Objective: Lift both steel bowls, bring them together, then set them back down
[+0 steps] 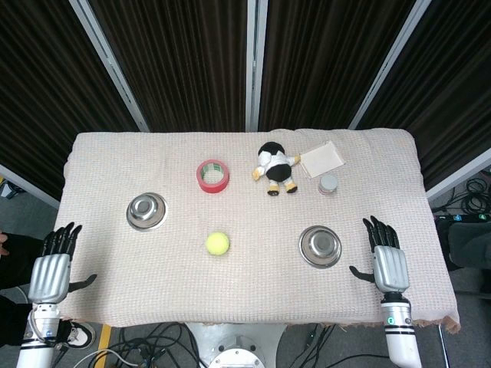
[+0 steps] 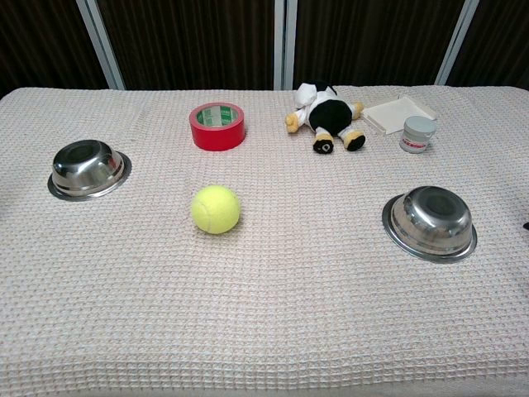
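Two steel bowls stand on the cloth-covered table. One bowl (image 1: 146, 211) (image 2: 87, 169) is at the left, the other bowl (image 1: 320, 246) (image 2: 431, 222) at the front right. My left hand (image 1: 54, 265) hovers at the table's left front corner, well left of the left bowl, fingers spread and holding nothing. To the right of the right bowl my right hand (image 1: 387, 258) lies flat over the cloth, fingers apart and empty. Neither hand touches a bowl. The chest view shows no hands.
A yellow tennis ball (image 1: 217, 243) (image 2: 216, 208) lies between the bowls. Further back are a red tape roll (image 1: 212, 175) (image 2: 217, 126), a plush toy (image 1: 275, 168) (image 2: 327, 115), a white flat box (image 1: 323, 159) (image 2: 400, 112) and a small jar (image 1: 328, 185) (image 2: 417, 134).
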Motion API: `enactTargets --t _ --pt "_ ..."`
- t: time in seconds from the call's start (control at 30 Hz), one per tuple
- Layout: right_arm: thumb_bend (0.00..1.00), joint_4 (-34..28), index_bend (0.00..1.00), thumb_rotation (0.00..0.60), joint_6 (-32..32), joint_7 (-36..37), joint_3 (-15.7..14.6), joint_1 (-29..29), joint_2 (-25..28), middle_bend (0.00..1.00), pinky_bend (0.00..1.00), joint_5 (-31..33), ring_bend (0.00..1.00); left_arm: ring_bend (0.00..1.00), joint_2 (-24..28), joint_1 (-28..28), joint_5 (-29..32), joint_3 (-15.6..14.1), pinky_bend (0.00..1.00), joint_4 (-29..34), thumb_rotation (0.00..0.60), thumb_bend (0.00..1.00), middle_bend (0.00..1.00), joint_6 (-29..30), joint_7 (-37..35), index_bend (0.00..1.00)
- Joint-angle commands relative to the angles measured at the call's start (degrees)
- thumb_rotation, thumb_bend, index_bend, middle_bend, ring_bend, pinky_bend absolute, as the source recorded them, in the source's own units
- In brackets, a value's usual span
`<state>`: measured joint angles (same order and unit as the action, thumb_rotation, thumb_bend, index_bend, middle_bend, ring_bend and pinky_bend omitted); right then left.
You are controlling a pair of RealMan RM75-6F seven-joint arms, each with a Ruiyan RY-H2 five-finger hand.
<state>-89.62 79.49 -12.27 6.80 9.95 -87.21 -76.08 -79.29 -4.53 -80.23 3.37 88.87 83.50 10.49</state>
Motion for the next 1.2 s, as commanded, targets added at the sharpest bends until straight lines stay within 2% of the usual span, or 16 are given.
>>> enactTargets --t 0.03,0.23,0.4,0.53,0.67,0.8,0.97,1.2 --pt "0.0 -0.22 0.0 0.6 -0.48 -0.46 0.15 0.3 0.09 0.0 0.0 0.31 0.0 0.0 0.01 -0.3 0.25 0.23 0.02 -0.28 0.6 0.0 0.0 -0.41 -0.13 0.0" --pt "0.0 -1.06 0.0 0.6 -2.3 -2.44 0.36 1.09 0.09 0.0 0.0 2.0 0.0 0.0 0.46 -1.56 0.59 1.12 0.02 -0.69 0.6 0.0 0.0 -1.55 0.41 0.0" --pt "0.0 -3.56 0.0 0.6 -5.49 -7.84 1.52 2.53 0.78 0.0 0.0 7.25 0.0 0.0 1.89 -4.96 1.45 3.13 0.02 -3.24 0.6 0.0 0.0 -5.66 0.17 0.0" --pt "0.0 -5.83 0.0 0.6 -8.42 -13.26 3.08 4.91 1.59 0.0 0.0 12.09 0.0 0.0 5.08 -12.52 1.11 5.95 0.02 -10.16 0.6 0.0 0.0 -15.63 -4.18 0.0" --pt "0.0 -6.92 0.0 0.6 -9.95 -17.66 4.55 7.34 1.31 0.0 0.0 16.01 0.0 0.0 7.22 -20.3 -1.2 7.06 0.02 -14.92 0.6 0.0 0.0 -25.58 -11.17 0.0" --pt "0.01 -7.24 0.0 0.6 -11.19 -21.14 5.38 9.56 0.32 0.0 0.0 19.9 0.0 0.0 5.93 -27.12 -5.97 5.9 0.02 -20.36 0.6 0.0 0.0 -32.0 -17.14 0.0" --pt "0.02 -7.3 0.0 0.6 -12.56 -24.86 5.74 12.14 -1.1 0.0 0.0 25.25 0.0 0.0 0.72 -33.5 -9.55 3.16 0.02 -29.67 0.6 0.0 0.0 -38.18 -25.22 0.0" --pt "0.03 -6.58 0.0 0.6 -13.24 -27.61 5.77 14.92 -2.58 0.0 0.0 30.13 0.0 0.0 -5.19 -37.5 -12.15 -1.19 0.03 -40.56 0.6 0.0 0.0 -42.05 -37.94 0.0"
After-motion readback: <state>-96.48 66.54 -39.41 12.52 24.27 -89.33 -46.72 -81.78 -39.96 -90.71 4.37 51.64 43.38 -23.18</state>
